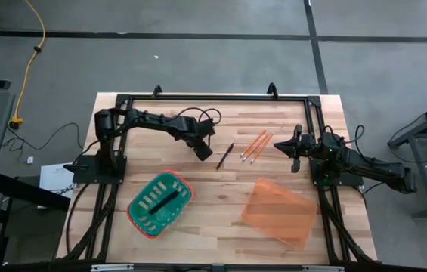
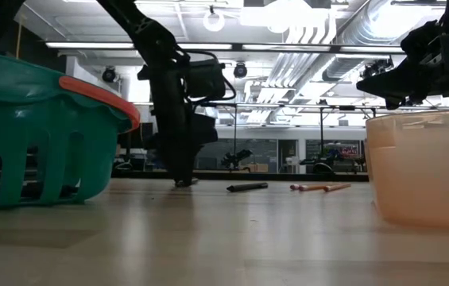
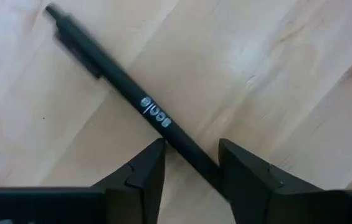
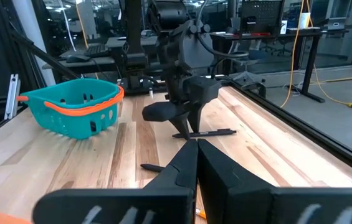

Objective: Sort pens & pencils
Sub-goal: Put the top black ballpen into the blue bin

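**Left gripper down over a black pen at mid-table**

From above: the left gripper [image 1: 203,152] reaches in toward the table's centre, its tip low at the near end of a region where one pen [image 1: 224,156] lies slanted on the bare wood. Just beside that pen, to the right, the pencils [image 1: 256,146] lie together in a tight orange fan, three thin sticks with pale ends. The teal basket [image 1: 142,204] sits toward the front left, and a dark pen rests inside it. The orange tray [image 1: 283,212] is at front right. The right gripper [image 1: 292,149] hangs by the right frame, well apart from the pencils.

At table height: the left gripper [image 2: 183,179] stands almost upright with its tip right at the wood. A dark pen [image 2: 247,187] lies flat beyond, and the pencils [image 2: 321,187] show as thin orange lines beside it. The right gripper [image 2: 383,83] hovers high up behind the translucent tray [image 2: 423,171].

Left wrist: here's the detail. A matte black pen [image 3: 132,99], slim with pale printed lettering on its barrel, runs diagonally between the two fingers [image 3: 144,174], which stand narrowly apart on either side of it without clamping it.

Right wrist: the fingers [image 4: 182,165] are pressed together, holding nothing. Beyond them a pen [image 4: 204,132] lies at the left gripper's [image 4: 188,129] tip.
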Controlling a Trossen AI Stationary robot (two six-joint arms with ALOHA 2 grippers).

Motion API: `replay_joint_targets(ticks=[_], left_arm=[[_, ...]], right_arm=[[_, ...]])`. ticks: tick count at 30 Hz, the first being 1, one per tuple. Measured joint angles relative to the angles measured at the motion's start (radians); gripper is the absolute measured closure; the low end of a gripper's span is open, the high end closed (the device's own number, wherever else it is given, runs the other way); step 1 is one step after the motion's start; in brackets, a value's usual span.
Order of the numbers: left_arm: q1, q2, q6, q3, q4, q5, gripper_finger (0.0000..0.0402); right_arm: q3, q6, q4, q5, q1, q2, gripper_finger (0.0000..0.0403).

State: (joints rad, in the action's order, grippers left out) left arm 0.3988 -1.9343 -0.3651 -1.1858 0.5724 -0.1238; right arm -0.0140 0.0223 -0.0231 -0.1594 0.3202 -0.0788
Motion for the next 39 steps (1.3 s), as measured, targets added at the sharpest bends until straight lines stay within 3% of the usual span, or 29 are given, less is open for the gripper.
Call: replay_joint_targets(ticks=[10, 15, 20, 24, 30, 39], left_arm=[[0.0, 0.0, 0.047, 0.0, 0.01, 0.007, 0.0389], [0.001, 0.001, 0.068, -0.004, 0.01, 0.063, 0.0368], [-0.009, 0.016, 0.095, -0.035, 0.046, 0.098, 0.0392], [-0.026, 0.053, 0.108, -0.075, 0.102, 0.101, 0.0385], [-0.095, 0.147, 0.108, -0.095, 0.218, 0.082, 0.0386], [-0.241, 0.319, 0.025, -0.096, 0.438, -0.03, 0.0385]], right_arm=[[0.0, 0.0, 0.0, 0.0, 0.0, 0.0, 0.0402], [0.0, 0.0, 0.0, 0.0, 0.0, 0.0, 0.0402], [0.0, 0.0, 0.0, 0.0, 0.0, 0.0, 0.0402], [0.0, 0.0, 0.0, 0.0, 0.0, 0.0, 0.0402], [0.0, 0.0, 0.0, 0.0, 0.0, 0.0, 0.0402], [0.0, 0.0, 0.0, 0.0, 0.0, 0.001, 0.0402]])
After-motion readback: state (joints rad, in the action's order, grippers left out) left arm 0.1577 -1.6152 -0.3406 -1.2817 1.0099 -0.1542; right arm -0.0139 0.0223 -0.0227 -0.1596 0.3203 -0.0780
